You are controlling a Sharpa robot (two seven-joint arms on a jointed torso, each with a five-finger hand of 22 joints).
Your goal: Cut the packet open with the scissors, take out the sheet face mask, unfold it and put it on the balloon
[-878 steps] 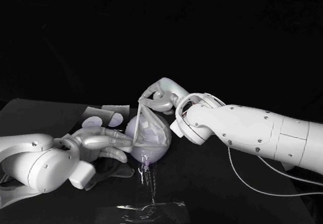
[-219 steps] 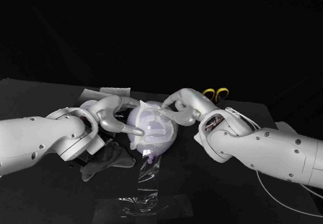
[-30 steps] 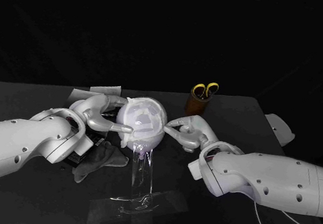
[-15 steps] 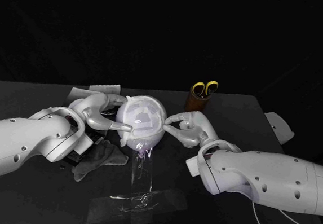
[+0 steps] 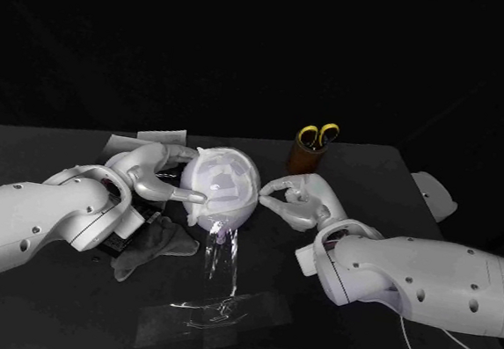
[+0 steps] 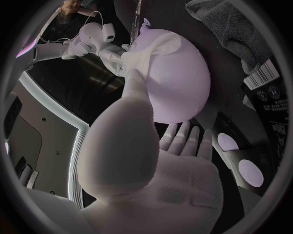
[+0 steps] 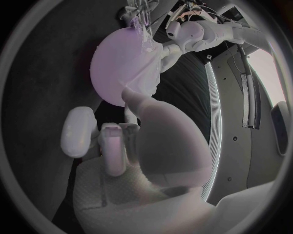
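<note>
The pale balloon (image 5: 226,195) stands on a clear stand (image 5: 218,298) mid-table, with the white sheet mask (image 5: 219,179) draped over its top and front. My left hand (image 5: 153,175) cups the balloon's left side: the thumb presses the mask (image 6: 148,52) against the balloon (image 6: 180,83) and the fingers lie behind it. My right hand (image 5: 298,201) is at the balloon's right side, its thumb tip at the edge of the mask (image 7: 145,78), which lies against the balloon (image 7: 116,63). The yellow-handled scissors (image 5: 318,136) stand in a brown cup.
The brown cup (image 5: 307,158) is behind the right hand. Cut packet pieces (image 5: 145,137) lie at the back left, and one with a barcode (image 6: 262,80) is by the left hand. A dark cloth (image 5: 152,244) lies under the left forearm.
Over the last second my right hand has closed in on the balloon's right side and touched the mask's edge. The left hand stays on the left side.
</note>
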